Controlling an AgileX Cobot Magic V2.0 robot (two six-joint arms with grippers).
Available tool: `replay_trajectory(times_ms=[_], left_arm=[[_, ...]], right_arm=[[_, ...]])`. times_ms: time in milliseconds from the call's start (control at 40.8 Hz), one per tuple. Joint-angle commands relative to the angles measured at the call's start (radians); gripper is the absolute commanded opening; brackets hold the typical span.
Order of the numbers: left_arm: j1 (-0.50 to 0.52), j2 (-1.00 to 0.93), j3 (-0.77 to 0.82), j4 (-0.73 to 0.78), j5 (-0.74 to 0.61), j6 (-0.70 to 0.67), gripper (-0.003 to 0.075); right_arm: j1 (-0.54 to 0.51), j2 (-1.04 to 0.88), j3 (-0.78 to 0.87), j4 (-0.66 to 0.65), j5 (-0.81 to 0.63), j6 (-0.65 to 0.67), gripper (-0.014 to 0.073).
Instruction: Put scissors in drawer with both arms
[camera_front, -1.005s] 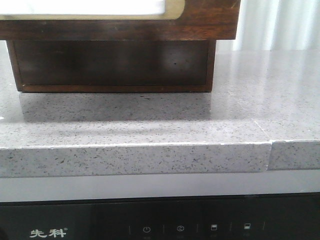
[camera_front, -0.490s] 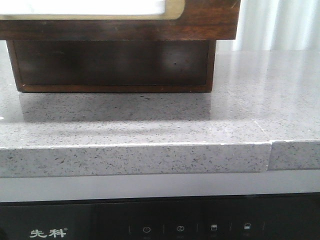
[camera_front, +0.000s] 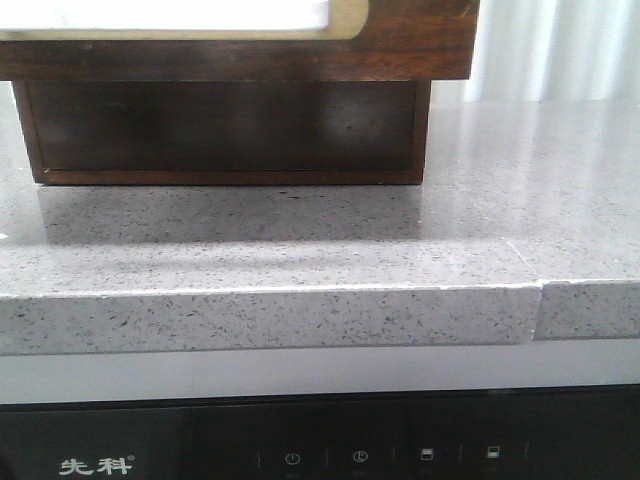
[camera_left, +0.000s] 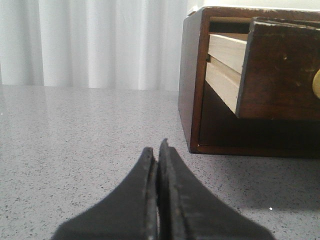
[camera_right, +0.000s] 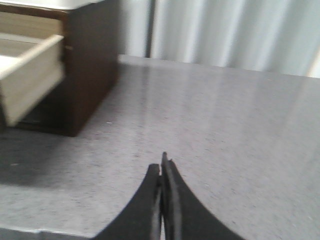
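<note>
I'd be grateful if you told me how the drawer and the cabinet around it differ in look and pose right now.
The drawer is pulled out, jutting forward beyond the cabinet, which stands flat on the counter. The drawer's side walls are pale, light wood, while the cabinet's side is dark brown. The drawer front carries a white panel framed in tan; the cabinet's side is plain. Both show dark brown wood on their fronts.

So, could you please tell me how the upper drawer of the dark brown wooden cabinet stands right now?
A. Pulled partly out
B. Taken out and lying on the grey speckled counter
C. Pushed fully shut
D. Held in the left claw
A: in both wrist views the dark brown drawer with pale wooden sides juts forward out of the dark brown wooden cabinet, above the counter, while the left claw and right claw sit shut and empty.
</note>
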Motion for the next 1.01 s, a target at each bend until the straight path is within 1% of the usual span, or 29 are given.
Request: replay_trajectory(times_ms=[0, 172, 245, 343, 564, 981], left_arm=[[-0.001, -0.019, 0.025, 0.002, -0.07, -0.008, -0.002], [-0.001, -0.019, 0.025, 0.002, -0.07, -0.008, -0.002], [-0.001, -0.019, 0.025, 0.002, -0.07, -0.008, -0.002], [-0.001, -0.019, 0.025, 0.002, -0.07, -0.008, -0.002], [-0.001, -0.017, 0.025, 0.002, -0.07, -0.008, -0.002], [-0.001, -0.017, 0.025, 0.002, -0.07, -0.008, -0.002]], right_arm=[[-0.045, -0.04, 0.084, -0.005, -0.195, -0.005, -0.0068], [-0.046, -0.122, 0.26, -0.005, -0.338, -0.005, -0.0068], [-0.036, -0.164, 0.318, -0.005, -0.373, -0.005, -0.0068], [-0.013, -0.216, 0.371, -0.005, -0.396, -0.005, -0.0068], [-0.002, -0.216, 0.47, -0.004, -0.512, -0.004, -0.0068], [-0.002, -0.215, 0.472, -0.004, -0.504, -0.004, -0.0068]])
